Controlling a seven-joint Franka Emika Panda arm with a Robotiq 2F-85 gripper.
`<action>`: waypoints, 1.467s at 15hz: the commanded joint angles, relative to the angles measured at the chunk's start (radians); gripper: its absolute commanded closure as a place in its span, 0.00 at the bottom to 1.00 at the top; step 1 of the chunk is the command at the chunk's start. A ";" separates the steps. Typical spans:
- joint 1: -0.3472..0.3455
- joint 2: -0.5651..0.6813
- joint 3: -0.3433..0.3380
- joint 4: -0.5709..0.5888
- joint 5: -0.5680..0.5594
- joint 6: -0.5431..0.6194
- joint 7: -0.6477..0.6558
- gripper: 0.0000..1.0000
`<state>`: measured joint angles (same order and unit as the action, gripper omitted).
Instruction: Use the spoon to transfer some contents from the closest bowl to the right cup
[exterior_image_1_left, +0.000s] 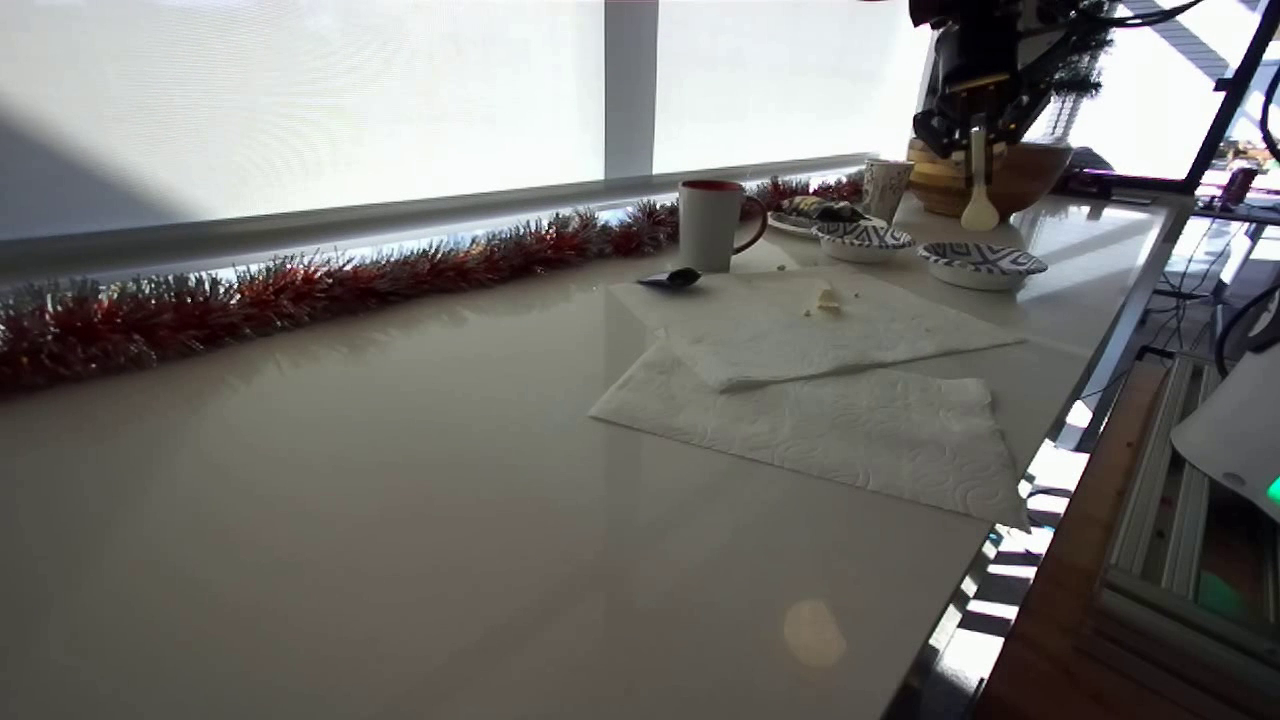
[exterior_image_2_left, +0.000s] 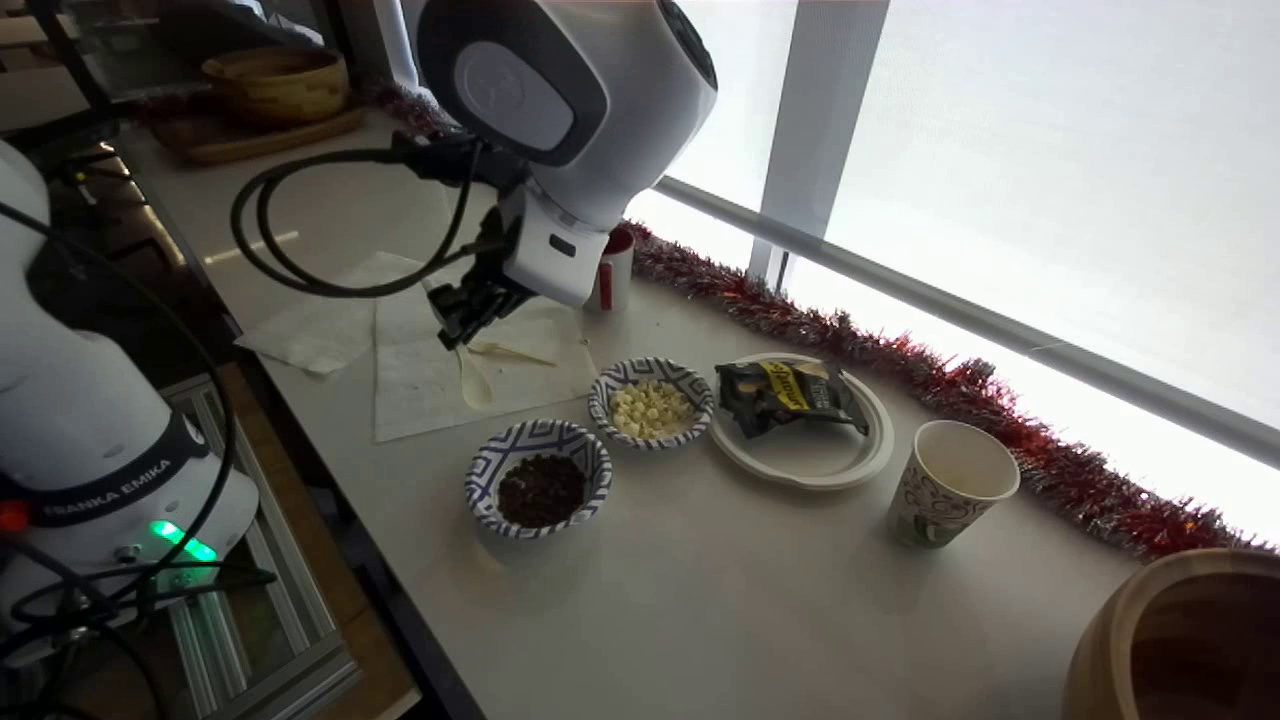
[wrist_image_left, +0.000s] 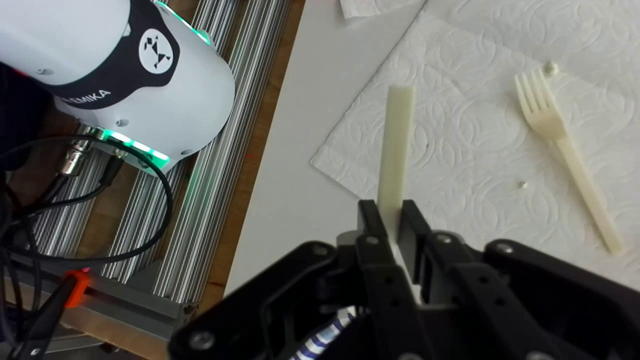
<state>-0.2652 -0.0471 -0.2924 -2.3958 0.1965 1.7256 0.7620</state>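
You have the end effector (wrist_image_left: 391, 217) clamped on the spoon (wrist_image_left: 394, 150), both fingers (wrist_image_left: 368, 216) pressed to the sides of its handle, the handle's end sticking out past them. In an exterior view you see the spoon nearly upright above the desk (exterior_image_1_left: 400, 520), scoop end (exterior_image_1_left: 980, 214) down; whether anything lies in the scoop, you cannot tell. Your dark-filled bowl (exterior_image_2_left: 484, 480) and pale-filled bowl (exterior_image_2_left: 601, 400), both patterned, sit just beside each other, the former nearer the arm's base (wrist_image_left: 200, 110), the latter nearer the tinsel (exterior_image_1_left: 340, 290). Beside the pale-filled one you find a plate (exterior_image_2_left: 840, 460) bearing a snack bag (exterior_image_2_left: 790, 395), and past that the paper cup (exterior_image_2_left: 938, 500), upright near the tinsel. Your mug (exterior_image_1_left: 706, 228), white with a red inside, stands well apart from that cup, by the paper towels (exterior_image_1_left: 830, 420). On the towels the wrist view shows you a fork (wrist_image_left: 574, 165) and small pale crumbs (wrist_image_left: 550, 68) lying to one side of the spoon. Past the paper cup a wooden bowl (exterior_image_2_left: 1100, 650) stands, partly cut off in an exterior view.
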 joint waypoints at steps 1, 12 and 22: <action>-0.034 0.099 -0.020 0.057 0.015 -0.005 -0.074 0.97; -0.038 0.191 -0.036 0.102 0.015 0.005 -0.148 0.97; -0.069 0.265 -0.054 0.122 0.050 -0.031 -0.332 0.97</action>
<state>-0.3166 0.1915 -0.3379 -2.2975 0.2133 1.7268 0.5059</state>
